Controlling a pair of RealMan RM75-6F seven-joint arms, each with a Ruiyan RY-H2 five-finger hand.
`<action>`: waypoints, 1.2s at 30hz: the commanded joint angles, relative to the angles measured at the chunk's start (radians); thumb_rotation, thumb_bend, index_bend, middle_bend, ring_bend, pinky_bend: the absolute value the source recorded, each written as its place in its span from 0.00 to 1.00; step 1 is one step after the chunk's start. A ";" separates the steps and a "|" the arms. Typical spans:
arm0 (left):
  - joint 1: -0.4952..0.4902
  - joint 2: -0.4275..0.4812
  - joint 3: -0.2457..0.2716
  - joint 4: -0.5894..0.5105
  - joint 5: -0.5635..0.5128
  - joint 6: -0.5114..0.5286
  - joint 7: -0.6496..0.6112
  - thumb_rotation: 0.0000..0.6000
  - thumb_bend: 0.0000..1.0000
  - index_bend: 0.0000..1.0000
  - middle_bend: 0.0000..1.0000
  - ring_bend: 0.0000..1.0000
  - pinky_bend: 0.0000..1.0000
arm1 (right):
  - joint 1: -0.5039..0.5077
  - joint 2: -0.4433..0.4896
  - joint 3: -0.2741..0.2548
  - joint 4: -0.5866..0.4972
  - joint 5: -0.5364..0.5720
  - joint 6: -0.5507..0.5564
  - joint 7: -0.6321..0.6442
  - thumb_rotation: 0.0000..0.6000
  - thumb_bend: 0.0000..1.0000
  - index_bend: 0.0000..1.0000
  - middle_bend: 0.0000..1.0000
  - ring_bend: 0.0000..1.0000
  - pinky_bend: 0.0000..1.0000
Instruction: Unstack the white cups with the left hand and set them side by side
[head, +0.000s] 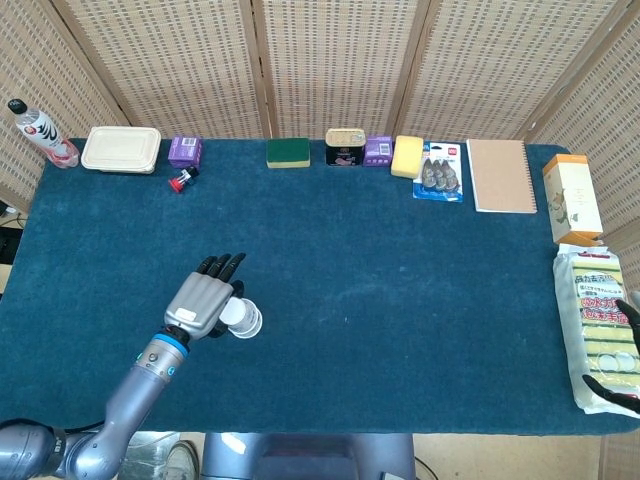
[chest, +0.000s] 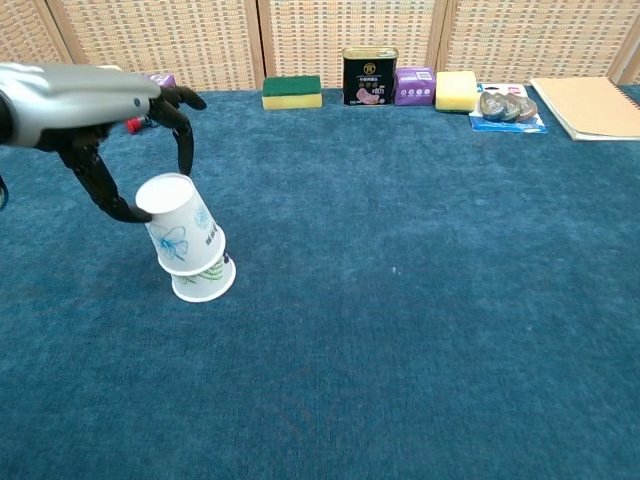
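Two white cups, the upper with a blue flower print, the lower with a green leaf print, stand upside down, nested, on the blue cloth at the front left. My left hand pinches the upper cup near its base and has it raised partway and tilted. The lower cup still sits rim-down on the cloth, its top hidden inside the raised one. My right hand shows only as dark fingertips at the far right edge of the head view, on a sponge pack.
Along the back edge stand a bottle, lunch box, purple box, green sponge, black can, yellow sponge and notebook. A yellow sponge pack lies at the right.
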 joint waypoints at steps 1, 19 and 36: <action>0.007 0.051 -0.005 -0.050 0.021 0.020 -0.010 1.00 0.23 0.42 0.00 0.00 0.08 | -0.001 0.000 0.000 -0.001 0.000 0.002 0.000 1.00 0.00 0.01 0.00 0.00 0.00; 0.113 0.367 -0.015 -0.160 0.185 -0.022 -0.273 1.00 0.23 0.42 0.00 0.00 0.07 | 0.002 -0.002 -0.003 -0.009 -0.003 -0.002 -0.017 1.00 0.00 0.01 0.00 0.00 0.00; 0.144 0.143 0.056 0.185 0.199 -0.183 -0.399 1.00 0.23 0.42 0.00 0.00 0.07 | 0.011 -0.004 -0.007 -0.012 0.000 -0.024 -0.034 1.00 0.00 0.01 0.00 0.00 0.00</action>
